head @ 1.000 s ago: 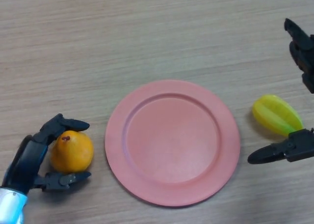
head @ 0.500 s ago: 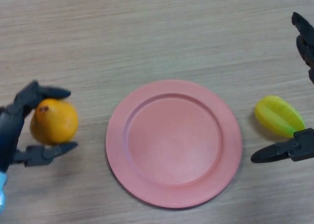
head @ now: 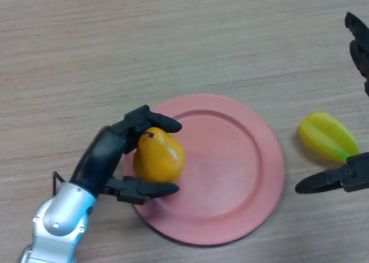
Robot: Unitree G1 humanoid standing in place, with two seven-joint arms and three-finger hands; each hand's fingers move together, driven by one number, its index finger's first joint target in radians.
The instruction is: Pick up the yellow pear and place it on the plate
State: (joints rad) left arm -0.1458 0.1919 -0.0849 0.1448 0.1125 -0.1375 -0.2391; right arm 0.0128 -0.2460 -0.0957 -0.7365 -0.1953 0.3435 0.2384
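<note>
The left robot hand (head: 109, 156) has carried the pear (head: 158, 155) over the plate (head: 242, 176) on the wooden table (head: 173, 38).

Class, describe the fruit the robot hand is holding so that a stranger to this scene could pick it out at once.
Find the round pink plate in the middle of the wooden table. Over its left edge, the left black robot hand grips an orange-yellow pear with a short brown stem. The other fruit, a ridged yellow-green starfruit, lies right of the plate, unheld.
</note>
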